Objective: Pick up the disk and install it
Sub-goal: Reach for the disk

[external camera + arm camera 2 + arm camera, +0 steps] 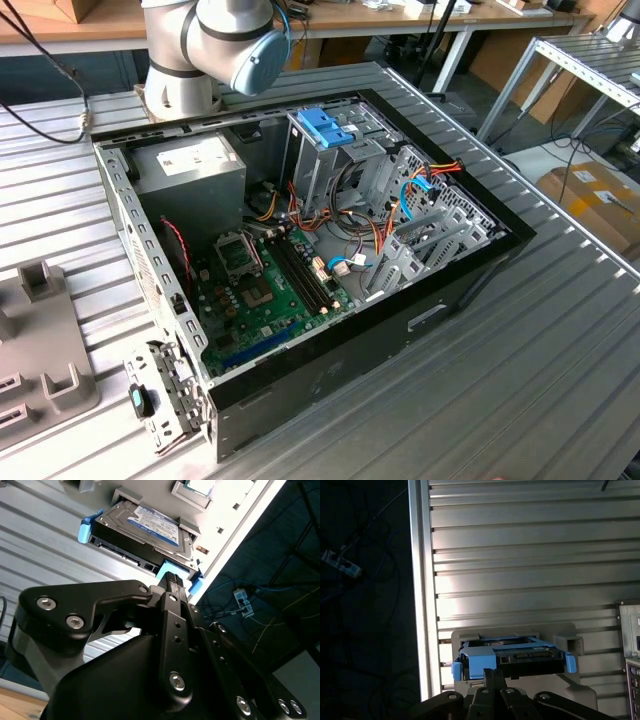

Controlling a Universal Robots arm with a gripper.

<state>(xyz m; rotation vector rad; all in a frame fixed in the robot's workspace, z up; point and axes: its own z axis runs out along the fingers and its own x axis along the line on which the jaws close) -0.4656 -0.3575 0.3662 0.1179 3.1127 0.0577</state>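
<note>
Currently the pick-up step is in hand, judged from both wrist views. The disk [145, 527], a flat grey-metal hard drive with a white-and-blue label in a light-blue plastic carrier, stands on edge in a pale grey moulded cradle [570, 642]. The cradle sits on the ribbed aluminium table [530, 555], near the table's edge. The black gripper [173, 580] is at the carrier's blue front tab, touching or just short of it. Whether the jaws are open or have hold of anything cannot be told. Disk not lifted. In the exterior view the open black computer case [450, 300] sits mid-table, its metal drive cage [330, 160] on the far side. Install not begun. Judgement: the grasp calls for a centred, square hold on the tab and a lift clear of the cradle's raised walls.
</note>
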